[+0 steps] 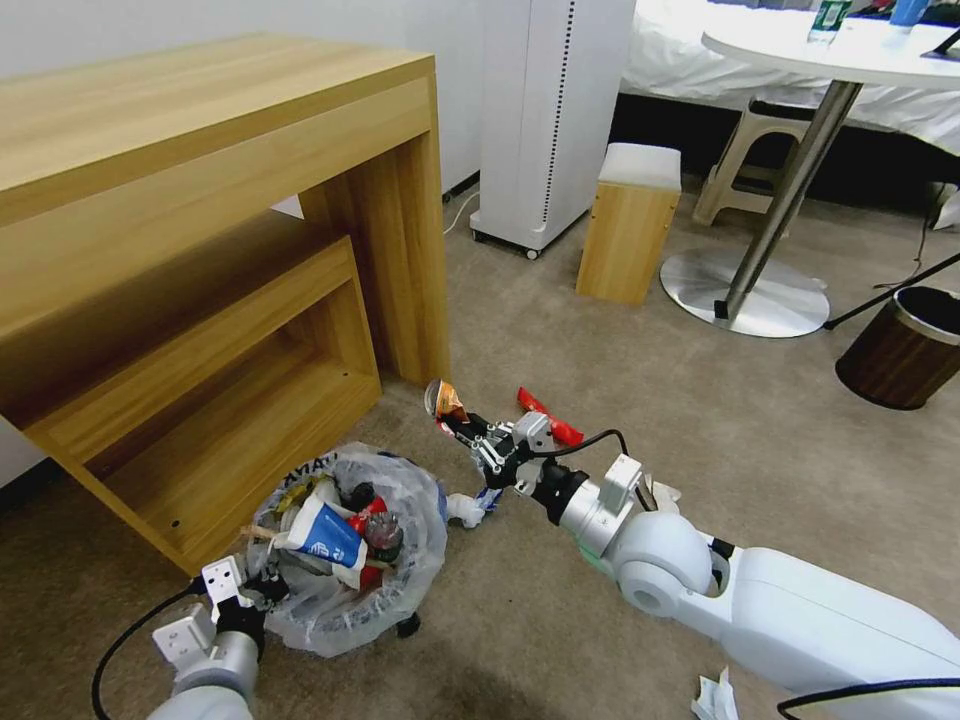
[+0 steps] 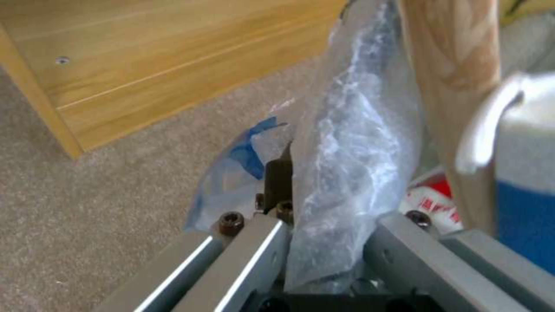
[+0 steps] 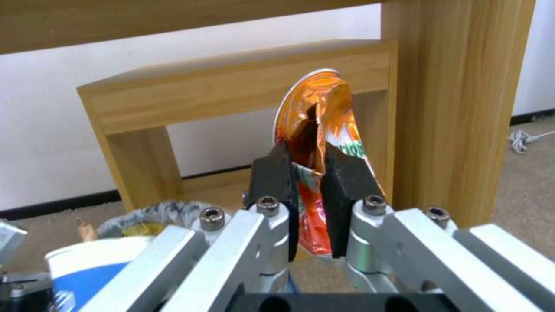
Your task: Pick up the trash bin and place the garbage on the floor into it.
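On the beige-tan short-pile carpet floor (image 1: pixel 620 380), just beside the low corner of the wooden table (image 1: pixel 200 130), the small round trash bin (image 1: pixel 400 560) lined with crinkled clear plastic is seen. Its rim and bag are clamped by the left claw (image 1: pixel 262 590); in the left wrist view the plastic is pinched between the pads (image 2: pixel 277 180), which are closed on it. Inside the bin a blue-white paper cup (image 1: pixel 325 535), a red wrapper and a dark bottle top are already lying.

The right claw (image 1: pixel 460 425) is held above the carpet, near the bin but not over its mouth. A crumpled orange drink can (image 3: pixel 315 130) is gripped between its black pads (image 3: pixel 341 177), which are closed tight on the lower part of it. Behind this claw a red wrapper (image 1: pixel 550 418) is lying on the carpet, and a white-blue scrap (image 1: pixel 470 507) is beside the bin. More white paper is lying near the right arm.

The step in hand is judged to be the bringing of the bin to the orange can by the left claw. To do it well, the can should be fully over the open mouth, low enough that it does not fall outside, and only then released. The bin should be kept steady and its opening not squeezed shut by the left claw.
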Motion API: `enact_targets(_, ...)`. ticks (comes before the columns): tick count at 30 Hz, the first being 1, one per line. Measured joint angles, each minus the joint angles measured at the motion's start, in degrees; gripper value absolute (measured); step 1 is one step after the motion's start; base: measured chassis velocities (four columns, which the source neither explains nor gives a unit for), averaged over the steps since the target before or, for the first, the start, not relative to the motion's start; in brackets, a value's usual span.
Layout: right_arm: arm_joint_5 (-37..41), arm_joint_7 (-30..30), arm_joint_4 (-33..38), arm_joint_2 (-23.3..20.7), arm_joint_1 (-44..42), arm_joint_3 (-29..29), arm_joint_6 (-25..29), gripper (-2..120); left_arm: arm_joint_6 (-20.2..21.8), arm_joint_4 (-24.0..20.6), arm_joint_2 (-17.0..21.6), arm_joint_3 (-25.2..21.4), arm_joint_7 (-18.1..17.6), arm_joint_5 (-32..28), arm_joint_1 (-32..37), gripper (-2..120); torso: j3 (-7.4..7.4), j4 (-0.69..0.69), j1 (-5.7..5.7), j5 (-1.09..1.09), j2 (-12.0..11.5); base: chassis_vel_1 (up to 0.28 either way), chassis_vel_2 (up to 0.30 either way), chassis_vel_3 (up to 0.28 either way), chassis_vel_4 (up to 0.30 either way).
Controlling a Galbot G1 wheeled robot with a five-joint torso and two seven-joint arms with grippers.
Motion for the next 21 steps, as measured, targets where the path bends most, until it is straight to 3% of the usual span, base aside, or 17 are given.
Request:
enact_targets(2, 0.4, 0.2, 0.1, 0.2, 0.3, 0.0, -0.2, 9, 2.7, -2.1, 5.2, -1.0, -0.3, -4.1, 1.7, 0, 0.0, 0.0, 0.0, 0.01, 0.0, 0.0, 0.0, 0.0, 0.0)
enact_targets(3, 0.4, 0.2, 0.1, 0.2, 0.3, 0.0, -0.2, 9, 2.7, -2.1, 5.2, -1.0, -0.3, -4.1, 1.7, 0, 0.0, 0.0, 0.0, 0.01, 0.0, 0.0, 0.0, 0.0, 0.0)
enact_targets(5, 0.6, 0.3, 0.1, 0.1, 0.3, -0.1, -0.3, 9, 4.6, -3.2, 10.0, -2.2, -0.3, -7.4, 3.6, 0, 0.0, 0.01, 0.0, 0.0, 0.0, 0.0, 0.0, 0.0, 0.0)
enact_targets(6, 0.6, 0.3, 0.1, 0.1, 0.3, -0.1, -0.3, 9, 4.6, -3.2, 10.0, -2.2, -0.3, -7.4, 3.6, 0, 0.0, 0.01, 0.0, 0.0, 0.0, 0.0, 0.0, 0.0, 0.0)
enact_targets(7, 0.6, 0.4, 0.1, 0.0, 0.3, 0.0, -0.4, 9, 5.3, -3.5, 12.4, -2.8, -0.6, -9.1, 4.1, 0, 0.0, 0.0, 0.0, 0.01, 0.0, 0.0, 0.0, 0.0, 0.0)
enact_targets(12, 0.9, 0.6, 0.5, -0.2, 0.1, -0.1, -0.7, 9, 8.1, -4.4, 20.7, -2.9, -3.7, -17.5, 2.4, 0, 0.0, -0.01, 0.0, 0.0, 0.0, 0.0, 0.0, 0.0, 0.0)
enact_targets(13, 0.9, 0.6, 0.5, -0.2, 0.1, -0.1, -0.7, 9, 8.1, -4.4, 20.7, -2.9, -3.7, -17.5, 2.4, 0, 0.0, -0.01, 0.0, 0.0, 0.0, 0.0, 0.0, 0.0, 0.0)
enact_targets(16, 3.7, -0.3, 1.2, -0.3, 2.0, -2.3, -0.5, 9, 9.0, -4.6, 26.6, -2.0, -4.9, -22.0, 0.3, 0, 0.0, -0.02, 0.0, 0.0, 0.0, 0.0, 0.0, 0.0, 0.0)
enact_targets(21, 5.7, -1.7, 1.5, 0.5, 3.5, -3.2, 0.4, 9, 9.1, -4.6, 29.0, -1.5, -5.4, -23.8, -1.0, 0, 0.0, 0.01, 0.0, 0.0, 0.0, 0.0, 0.0, 0.0, 0.0)
